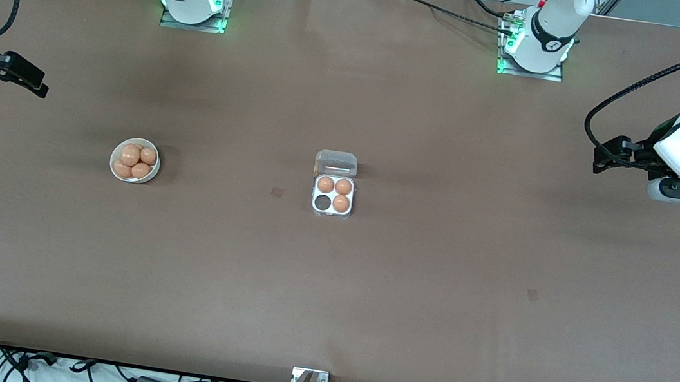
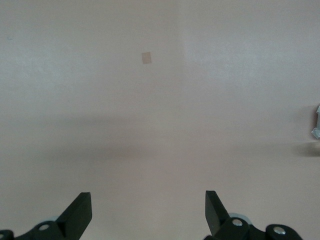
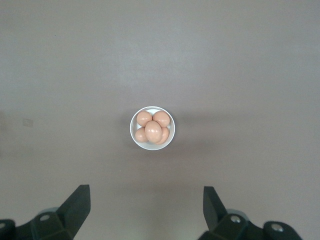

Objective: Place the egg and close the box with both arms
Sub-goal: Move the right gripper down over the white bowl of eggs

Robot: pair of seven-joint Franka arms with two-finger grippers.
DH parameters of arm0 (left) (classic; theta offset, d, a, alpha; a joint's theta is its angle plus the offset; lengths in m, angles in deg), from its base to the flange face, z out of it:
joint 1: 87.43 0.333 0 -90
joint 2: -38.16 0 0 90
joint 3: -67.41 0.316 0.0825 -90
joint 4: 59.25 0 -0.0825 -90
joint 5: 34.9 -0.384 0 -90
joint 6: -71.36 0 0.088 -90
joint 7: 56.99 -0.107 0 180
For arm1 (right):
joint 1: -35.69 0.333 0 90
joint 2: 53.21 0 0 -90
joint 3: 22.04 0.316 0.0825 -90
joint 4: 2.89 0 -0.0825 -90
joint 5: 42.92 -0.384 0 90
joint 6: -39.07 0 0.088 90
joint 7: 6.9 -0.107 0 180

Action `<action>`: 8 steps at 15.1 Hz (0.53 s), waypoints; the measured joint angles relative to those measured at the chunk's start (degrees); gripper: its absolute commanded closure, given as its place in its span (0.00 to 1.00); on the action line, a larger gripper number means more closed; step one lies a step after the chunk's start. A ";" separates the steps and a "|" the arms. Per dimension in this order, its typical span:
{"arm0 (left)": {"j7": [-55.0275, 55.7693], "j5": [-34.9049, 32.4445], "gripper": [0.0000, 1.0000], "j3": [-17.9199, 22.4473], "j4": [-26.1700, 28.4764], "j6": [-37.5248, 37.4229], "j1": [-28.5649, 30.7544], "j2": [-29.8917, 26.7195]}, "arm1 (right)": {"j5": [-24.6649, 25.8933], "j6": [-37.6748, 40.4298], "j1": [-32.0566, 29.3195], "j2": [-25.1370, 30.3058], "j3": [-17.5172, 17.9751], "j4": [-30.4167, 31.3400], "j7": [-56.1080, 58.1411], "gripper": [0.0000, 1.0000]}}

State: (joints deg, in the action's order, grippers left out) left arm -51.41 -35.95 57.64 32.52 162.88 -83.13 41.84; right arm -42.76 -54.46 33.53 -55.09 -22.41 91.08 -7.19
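Observation:
The clear box lies mid-table with its lid swung open. Three orange-brown eggs fill its cells; one cell is empty. More eggs are heaped in a white bowl toward the right arm's end. My right gripper hangs open and empty high over that end; its wrist view shows the bowl, the eggs and the right gripper. My left gripper hangs open and empty over the other end. Below the left gripper lies bare table, with a sliver of the box at the view's edge.
Small tape marks sit on the brown table: one beside the box and one toward the left arm's end. A metal clamp stands at the table edge nearest the front camera. Cables trail from both arms.

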 measured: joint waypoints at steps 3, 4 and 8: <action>0.00 0.00 0.00 0.00 0.00 -0.03 0.00 0.00 | 1.50 -3.56 0.05 -2.15 0.12 1.77 0.00 0.00; 0.00 0.00 0.00 0.00 0.00 -0.03 0.00 0.00 | 2.10 -5.13 0.17 -3.66 0.17 2.44 0.00 0.00; 0.00 0.00 0.00 0.00 0.00 -0.06 0.02 0.00 | 2.56 -7.08 1.15 -11.27 0.35 3.66 -0.08 0.00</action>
State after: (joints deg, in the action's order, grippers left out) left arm -51.41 -35.95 57.64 32.52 162.83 -83.11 41.84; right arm -40.20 -61.54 34.68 -66.36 -22.06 94.74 -7.27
